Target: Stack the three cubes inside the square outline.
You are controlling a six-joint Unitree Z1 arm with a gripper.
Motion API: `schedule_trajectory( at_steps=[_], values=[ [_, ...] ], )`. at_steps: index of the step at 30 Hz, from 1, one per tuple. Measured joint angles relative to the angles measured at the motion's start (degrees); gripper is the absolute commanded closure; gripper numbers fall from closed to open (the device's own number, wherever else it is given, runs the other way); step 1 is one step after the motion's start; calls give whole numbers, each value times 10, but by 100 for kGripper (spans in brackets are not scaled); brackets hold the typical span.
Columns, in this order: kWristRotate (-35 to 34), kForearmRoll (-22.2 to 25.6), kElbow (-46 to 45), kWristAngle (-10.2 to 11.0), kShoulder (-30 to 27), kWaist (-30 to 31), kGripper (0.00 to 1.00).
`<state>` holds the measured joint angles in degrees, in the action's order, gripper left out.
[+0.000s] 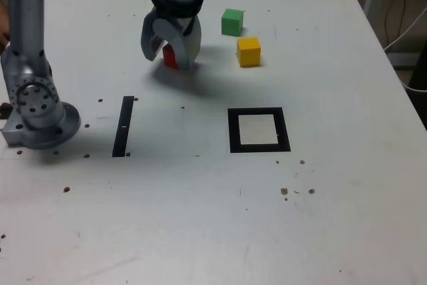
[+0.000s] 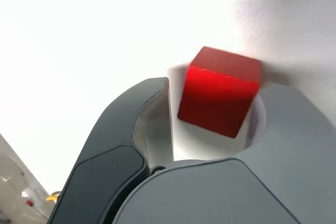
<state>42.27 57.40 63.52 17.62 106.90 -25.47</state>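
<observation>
Red cube sits on the white table, between the jaws of the gripper. Jaws apart, narrow gap, visible space on the dark-finger side (can't tell if the other side touches). Yellow cube and green cube are near each other, to the red one's right in the exterior view. Square outline lies nearer that camera, nothing stacked inside.
</observation>
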Motion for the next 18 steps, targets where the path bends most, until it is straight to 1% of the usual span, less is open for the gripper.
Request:
schedule_trajectory(
  at_steps=[4,10,18],
  values=[
    [-1,-10,-2,-1,6,0,50],
    [-7,-25,-3,-2,13,0,58],
    [-33,-33,-3,-4,12,0,64]
  ],
)
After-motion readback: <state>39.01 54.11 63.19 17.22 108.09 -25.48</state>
